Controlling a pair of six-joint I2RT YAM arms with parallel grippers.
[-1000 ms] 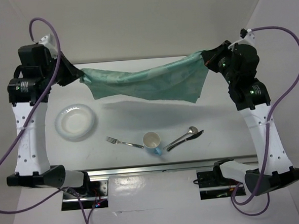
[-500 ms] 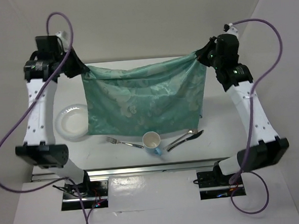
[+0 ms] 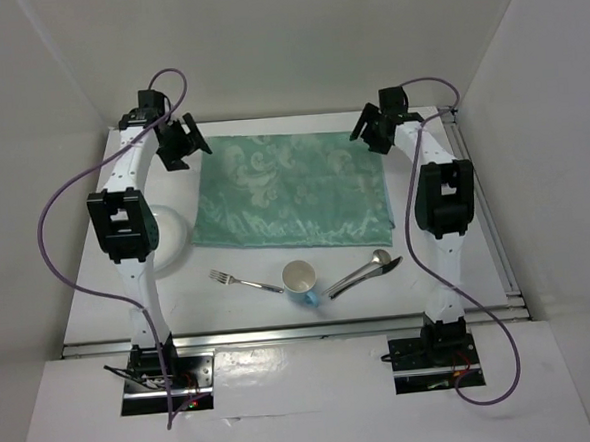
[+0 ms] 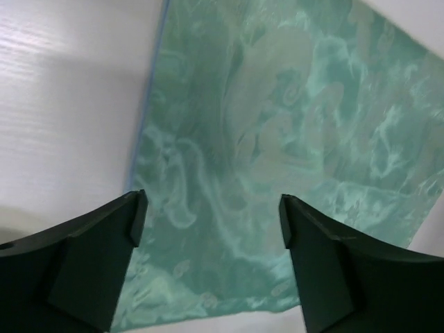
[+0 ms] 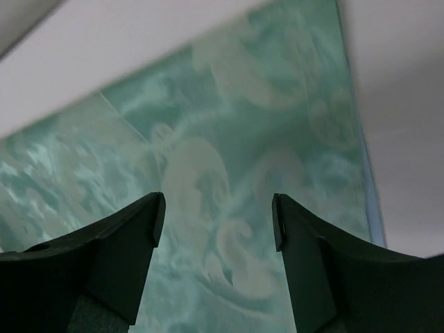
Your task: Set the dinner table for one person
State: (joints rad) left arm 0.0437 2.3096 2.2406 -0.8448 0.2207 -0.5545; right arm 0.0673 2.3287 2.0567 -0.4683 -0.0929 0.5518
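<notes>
The dinner table lies beneath both sets of jaws. The green patterned placemat lies flat on it below the jaws, cropped in both wrist views. Left gripper and right gripper: jaws spread wide, holding nothing. The left arm hides part of the white plate.

Dropped the placemat. A second ago I had it stretched in the air between both arms, and half a second ago it hung like a curtain. Now it lies flat on the far middle of the tabletop. My left fingers and right fingers have let go and stand spread with nothing between them, at its two far corners. Both arms have reached forward and come down low.
</notes>
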